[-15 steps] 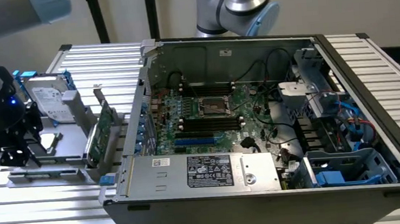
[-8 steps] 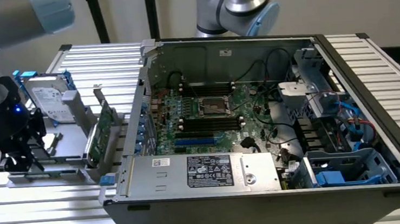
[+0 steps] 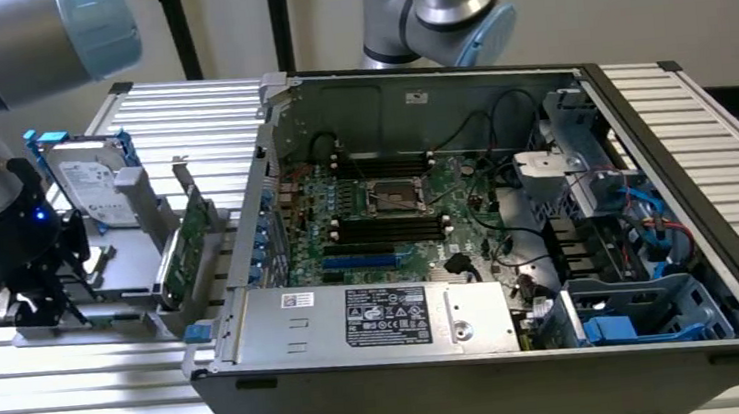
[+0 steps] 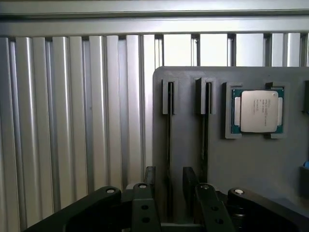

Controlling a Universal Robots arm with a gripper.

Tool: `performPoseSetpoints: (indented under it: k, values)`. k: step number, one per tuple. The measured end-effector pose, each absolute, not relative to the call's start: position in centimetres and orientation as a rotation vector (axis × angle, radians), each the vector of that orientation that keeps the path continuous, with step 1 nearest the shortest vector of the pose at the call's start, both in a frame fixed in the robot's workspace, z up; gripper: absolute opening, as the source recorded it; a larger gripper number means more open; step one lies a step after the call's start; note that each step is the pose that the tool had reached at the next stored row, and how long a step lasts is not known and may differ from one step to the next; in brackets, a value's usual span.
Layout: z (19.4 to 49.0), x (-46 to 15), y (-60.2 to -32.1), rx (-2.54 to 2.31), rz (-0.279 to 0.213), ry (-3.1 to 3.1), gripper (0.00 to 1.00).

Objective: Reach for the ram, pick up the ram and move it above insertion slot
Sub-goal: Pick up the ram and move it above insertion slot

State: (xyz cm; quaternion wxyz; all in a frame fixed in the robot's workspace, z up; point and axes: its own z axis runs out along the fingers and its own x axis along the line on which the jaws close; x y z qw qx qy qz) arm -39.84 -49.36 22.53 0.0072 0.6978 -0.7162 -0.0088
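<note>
The step in hand appears to be the reach, close to the grasp. In the wrist view, the end effector (image 4: 170, 178) hangs low over a gray holder (image 4: 251, 159). Its two dark fingers (image 4: 149, 180) are narrowly apart. The ram (image 4: 170, 140) stands on edge in the holder's slotted posts and runs between the fingers; no contact shows, so it looks not yet gripped.

Judging by this, closing on so thin a board calls for the fingers to stay square to its faces and centred.

A second stick (image 4: 205, 140) stands just beside the first, with one finger between the two, so there is little room. A processor chip (image 4: 256, 111) sits in a pocket near them.

In the exterior view, the holder rests on a slatted tabletop (image 3: 78, 393) at the exterior view's left, beside a hard drive (image 3: 87, 187) and an expansion card (image 3: 186, 253). The open computer case (image 3: 492, 377) holds the black memory slots (image 3: 385, 228). The case wall stands between the holder and the slots.
</note>
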Motion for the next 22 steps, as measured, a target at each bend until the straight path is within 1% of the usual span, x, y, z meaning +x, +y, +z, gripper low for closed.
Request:
performPoseSetpoints:
  k: [9, 13, 22]
  values:
    - [20.9, -40.0, -49.3, 2.179, -0.027, -2.243, 0.36]
    - [20.2, -40.2, -48.9, 2.179, -0.027, -2.242, 0.36]
    - [19.6, -40.5, -48.5, 2.180, -0.017, -2.232, 0.36]
